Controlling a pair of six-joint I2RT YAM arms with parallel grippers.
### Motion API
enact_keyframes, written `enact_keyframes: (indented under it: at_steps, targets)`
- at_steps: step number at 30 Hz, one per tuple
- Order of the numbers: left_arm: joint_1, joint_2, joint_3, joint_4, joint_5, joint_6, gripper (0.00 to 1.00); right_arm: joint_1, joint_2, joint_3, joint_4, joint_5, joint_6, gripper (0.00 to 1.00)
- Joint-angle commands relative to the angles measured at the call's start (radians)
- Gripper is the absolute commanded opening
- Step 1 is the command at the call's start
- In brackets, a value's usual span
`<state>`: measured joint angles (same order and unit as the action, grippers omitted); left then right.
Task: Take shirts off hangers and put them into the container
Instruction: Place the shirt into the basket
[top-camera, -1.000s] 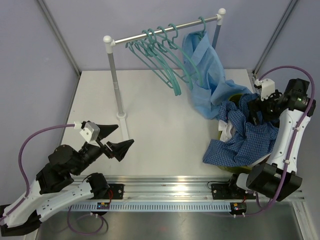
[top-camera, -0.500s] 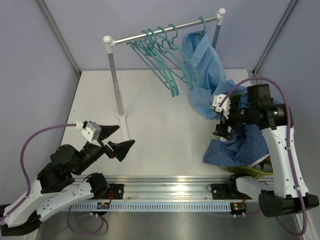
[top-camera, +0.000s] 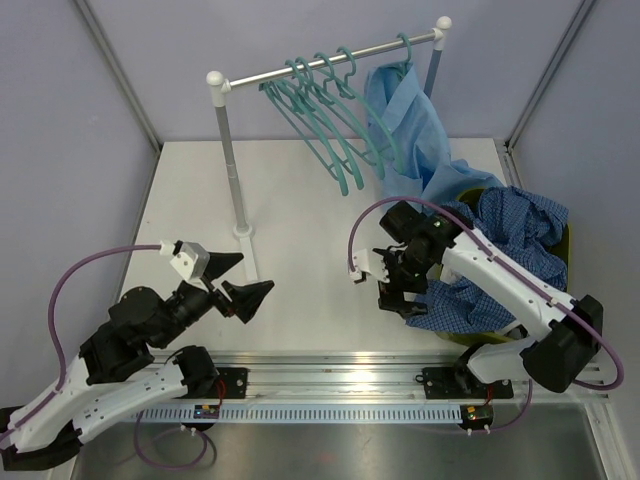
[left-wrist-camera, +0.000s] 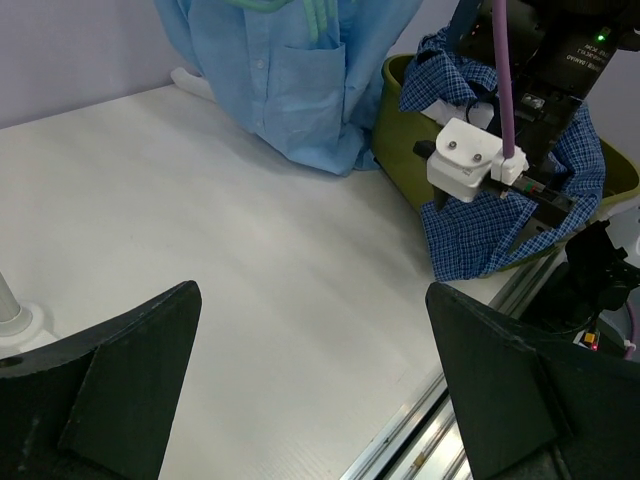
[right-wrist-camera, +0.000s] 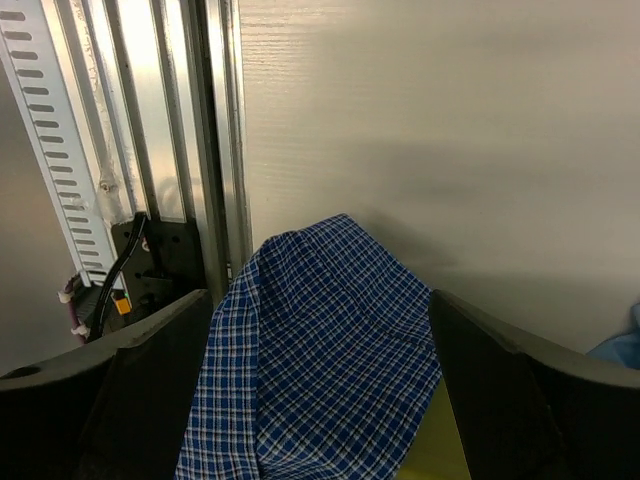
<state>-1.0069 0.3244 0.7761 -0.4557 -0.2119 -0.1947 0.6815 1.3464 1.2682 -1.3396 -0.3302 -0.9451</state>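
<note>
Several empty teal hangers (top-camera: 325, 115) hang on the rail, and a light blue shirt (top-camera: 410, 135) (left-wrist-camera: 300, 80) still hangs at its right end. A dark blue check shirt (top-camera: 515, 245) (left-wrist-camera: 500, 215) (right-wrist-camera: 320, 350) lies draped over the olive-green container (top-camera: 468, 193) (left-wrist-camera: 398, 120) (right-wrist-camera: 440, 450), spilling over its front left corner. My right gripper (top-camera: 395, 290) (right-wrist-camera: 325, 400) is open just above that hanging corner, with the cloth showing between its fingers. At the near left my left gripper (top-camera: 243, 278) (left-wrist-camera: 310, 390) is open over bare table.
The silver rail stands on a post (top-camera: 232, 160) at the table's left-middle, close behind my left gripper. A metal track (top-camera: 330, 380) (right-wrist-camera: 180, 150) runs along the near edge. The light blue shirt's tail reaches down to the table beside the container.
My right arm swung from over the container's right side, across the check shirt, to its front left corner. The left arm barely shifted. The empty hangers swayed slightly.
</note>
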Motion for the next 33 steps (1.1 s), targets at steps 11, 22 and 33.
enact_keyframes:
  at_steps: [11,22,33]
  targets:
    - [-0.004,-0.030,-0.024,0.026,-0.001,-0.040,0.99,0.076,-0.024,-0.142,-0.214,0.164,0.068,0.90]
    - [-0.002,-0.007,-0.032,0.055,0.006,-0.049,0.99,0.078,-0.067,-0.184,-0.167,0.232,0.104,0.03]
    - [-0.002,-0.016,-0.003,0.032,-0.004,-0.043,0.99,-0.261,-0.262,0.293,0.015,0.091,0.215,0.00]
